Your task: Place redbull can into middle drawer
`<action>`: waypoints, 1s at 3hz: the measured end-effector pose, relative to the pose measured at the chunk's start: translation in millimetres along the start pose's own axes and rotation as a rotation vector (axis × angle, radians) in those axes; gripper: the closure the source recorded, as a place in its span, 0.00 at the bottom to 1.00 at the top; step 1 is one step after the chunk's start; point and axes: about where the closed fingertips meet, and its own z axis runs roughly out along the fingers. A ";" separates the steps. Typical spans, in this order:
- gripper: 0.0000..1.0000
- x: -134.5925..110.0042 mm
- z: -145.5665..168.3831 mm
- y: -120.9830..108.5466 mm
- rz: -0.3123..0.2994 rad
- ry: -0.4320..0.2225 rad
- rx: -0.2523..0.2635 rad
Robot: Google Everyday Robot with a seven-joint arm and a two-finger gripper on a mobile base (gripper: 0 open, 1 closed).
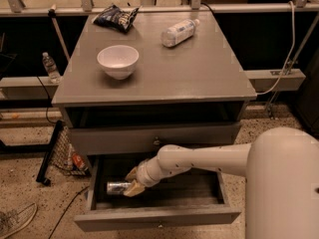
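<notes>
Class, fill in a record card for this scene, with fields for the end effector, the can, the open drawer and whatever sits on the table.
end effector: reaching into the open drawer, fingers either side of the can's right end
can: lying on its side in the drawer's left part; contact with the floor cannot be told
drawer: pulled out, plain front nearest the camera
knob drawer: closed, just above
table: holds bowl, bottle lying down, snack bag at the back
</notes>
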 end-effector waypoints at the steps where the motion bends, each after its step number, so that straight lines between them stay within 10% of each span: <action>1: 1.00 3.2 5.8 -7.7 0.001 0.016 0.007; 3: 0.53 2.3 9.0 -4.7 0.000 0.014 -0.001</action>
